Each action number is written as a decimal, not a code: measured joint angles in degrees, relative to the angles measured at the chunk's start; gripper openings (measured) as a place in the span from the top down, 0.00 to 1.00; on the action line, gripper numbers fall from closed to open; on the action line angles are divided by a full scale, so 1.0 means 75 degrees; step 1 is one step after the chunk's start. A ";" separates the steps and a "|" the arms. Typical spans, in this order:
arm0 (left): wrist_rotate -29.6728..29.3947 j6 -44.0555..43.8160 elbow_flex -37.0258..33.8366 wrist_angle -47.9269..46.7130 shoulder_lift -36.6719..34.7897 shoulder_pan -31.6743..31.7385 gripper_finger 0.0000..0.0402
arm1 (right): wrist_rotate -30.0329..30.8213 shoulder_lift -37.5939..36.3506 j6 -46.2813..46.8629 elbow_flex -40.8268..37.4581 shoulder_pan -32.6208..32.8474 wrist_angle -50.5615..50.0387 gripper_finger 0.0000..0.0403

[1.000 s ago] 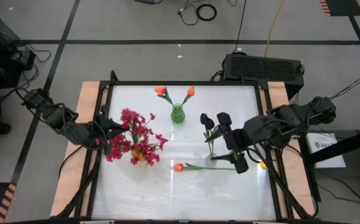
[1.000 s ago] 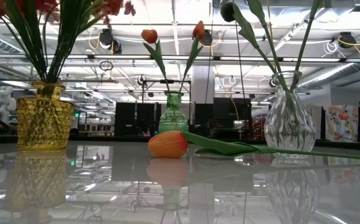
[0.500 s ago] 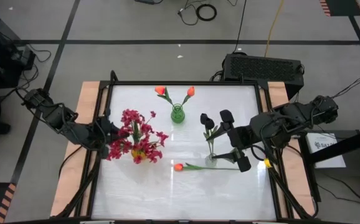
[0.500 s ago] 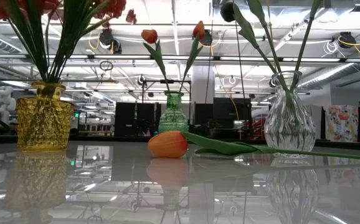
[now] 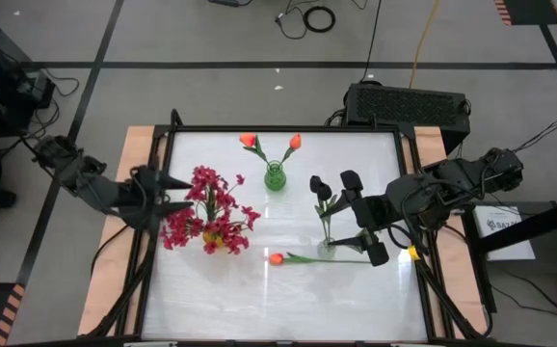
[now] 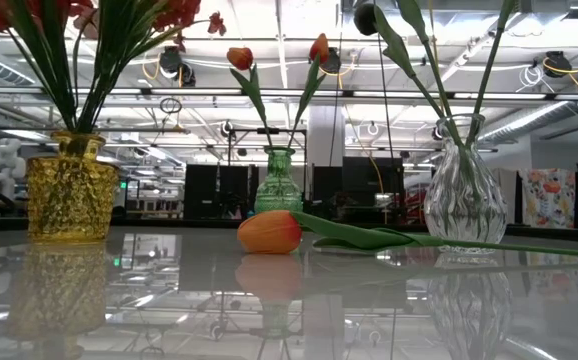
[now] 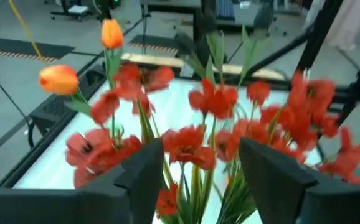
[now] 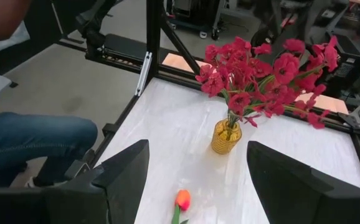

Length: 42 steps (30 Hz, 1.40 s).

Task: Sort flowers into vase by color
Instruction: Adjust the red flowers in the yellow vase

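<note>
- Loose tulip (image 5: 298, 257) is lying flat, stem pointing three o'clock, bloom at nine.
- Right gripper (image 5: 367, 237) is hovering spread over the stem tip; nearer.
- Left gripper (image 5: 170, 192) is sitting spread, empty, beside the crimson sprays (image 5: 209, 211).

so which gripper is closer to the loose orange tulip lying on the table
Right. The right gripper hangs open above the stem end of the loose orange tulip; the left gripper is open across the table, beside the crimson flowers.

Grey taped floor (image 5: 211, 48), loose cables (image 5: 309, 17).
</note>
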 joint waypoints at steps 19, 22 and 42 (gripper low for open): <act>-0.1099 -0.2007 -0.0645 -0.2283 -0.0611 0.0012 0.42 | -0.0003 -0.0003 -0.0001 0.0000 0.0000 0.0105 0.35; -0.0993 -0.1925 -0.0854 -0.1821 -0.0690 0.0009 0.42 | -0.0003 -0.0003 -0.0001 0.0000 -0.0007 0.0237 0.35; -0.1110 -0.0984 -0.1640 0.0467 0.0110 0.0017 0.53 | 0.0000 -0.0003 0.0027 0.0000 -0.0009 0.0425 0.35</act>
